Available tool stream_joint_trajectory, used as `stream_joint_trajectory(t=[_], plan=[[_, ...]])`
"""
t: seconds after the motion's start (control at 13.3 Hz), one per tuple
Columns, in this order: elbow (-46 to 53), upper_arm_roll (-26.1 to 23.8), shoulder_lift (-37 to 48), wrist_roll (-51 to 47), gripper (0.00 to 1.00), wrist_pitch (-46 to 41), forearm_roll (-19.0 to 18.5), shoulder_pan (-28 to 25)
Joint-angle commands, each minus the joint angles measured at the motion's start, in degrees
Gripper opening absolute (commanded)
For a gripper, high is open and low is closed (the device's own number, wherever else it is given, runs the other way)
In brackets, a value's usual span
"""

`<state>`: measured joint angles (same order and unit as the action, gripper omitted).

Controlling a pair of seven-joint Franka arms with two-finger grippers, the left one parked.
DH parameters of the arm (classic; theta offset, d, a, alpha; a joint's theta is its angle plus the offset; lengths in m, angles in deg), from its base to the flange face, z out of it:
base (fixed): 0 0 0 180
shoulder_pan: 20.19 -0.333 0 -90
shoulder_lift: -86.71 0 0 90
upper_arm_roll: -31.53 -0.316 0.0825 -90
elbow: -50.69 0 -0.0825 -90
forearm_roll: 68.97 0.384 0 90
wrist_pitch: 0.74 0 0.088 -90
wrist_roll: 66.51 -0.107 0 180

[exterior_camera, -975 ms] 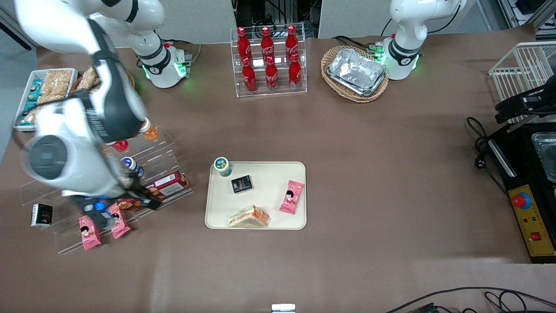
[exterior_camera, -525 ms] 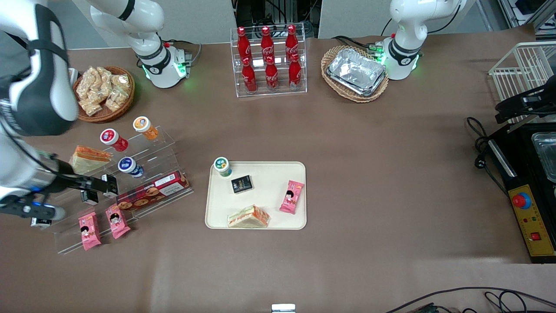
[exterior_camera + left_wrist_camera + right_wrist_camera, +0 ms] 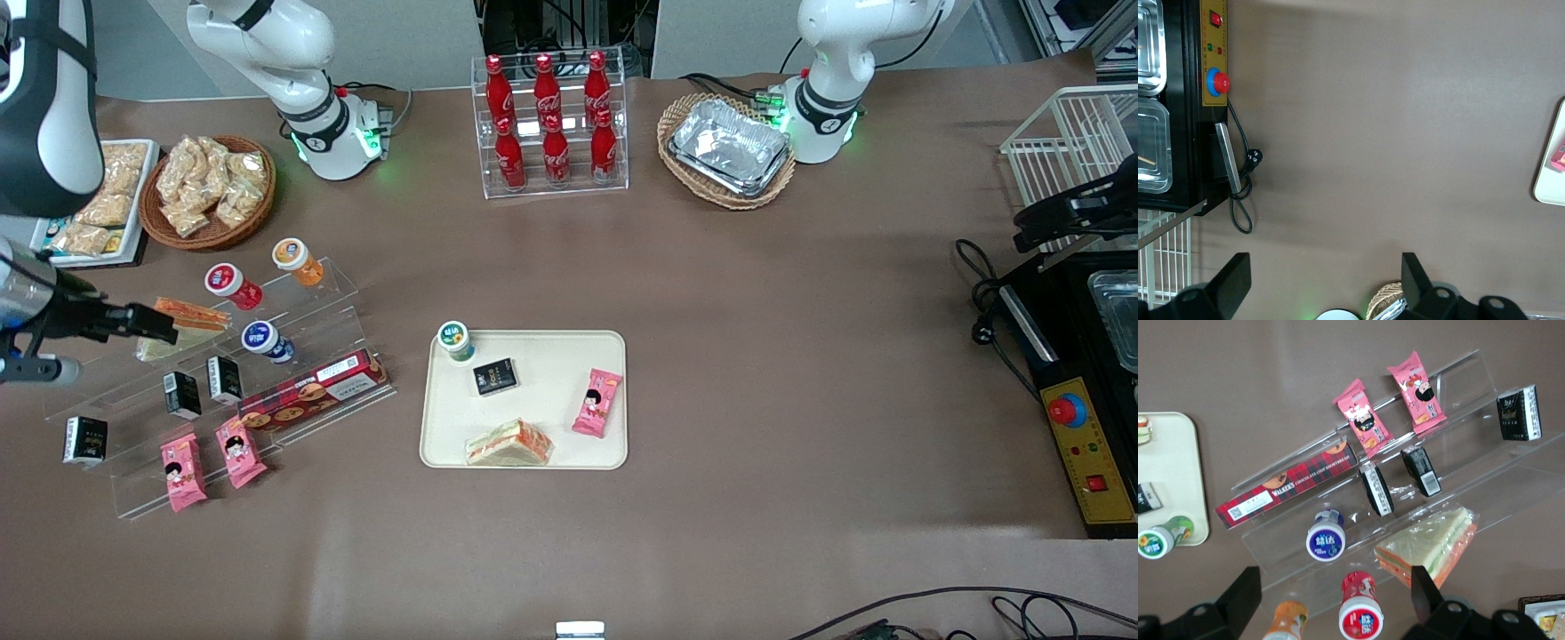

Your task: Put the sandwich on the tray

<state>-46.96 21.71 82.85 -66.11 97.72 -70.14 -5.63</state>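
Note:
One clear-wrapped sandwich [image 3: 188, 316] lies on the upper step of a clear acrylic shelf at the working arm's end of the table; it also shows in the right wrist view [image 3: 1429, 548]. A second, look-alike sandwich [image 3: 508, 443] lies on the cream tray [image 3: 551, 391], at the tray's edge nearest the front camera. My right gripper [image 3: 151, 327] hovers above the shelf, over the shelf sandwich. It is open and empty [image 3: 1333, 587], with both fingers high above that sandwich. The tray's corner [image 3: 1171, 467] shows in the right wrist view.
The shelf [image 3: 329, 293] holds a red-capped bottle [image 3: 233, 284], an orange bottle [image 3: 298, 260], a blue-capped bottle [image 3: 265, 340], a tartan biscuit box [image 3: 313, 391], black cartons and pink snack packs. The tray also carries a green-lidded cup [image 3: 455, 339], a black carton [image 3: 494, 376] and a pink pack [image 3: 597, 402]. A snack basket [image 3: 212, 191] and cola rack [image 3: 549, 124] stand farther back.
My right arm has swung toward the table's end and risen. The gripper moved from above the lower steps to above the shelf sandwich. The objects have not moved.

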Motion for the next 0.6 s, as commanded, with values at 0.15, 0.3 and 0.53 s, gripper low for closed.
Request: stream_joint_trajectory(t=[0.15, 0.3, 0.53], plan=[[-6.9, 0.2, 6.4, 3.5, 1.00, 2.3, 3.4, 3.0], [-6.9, 0.1, 6.4, 3.5, 1.00, 2.1, 3.4, 3.0], [-6.9, 0.1, 6.7, 3.5, 1.00, 1.9, 3.4, 3.0]])
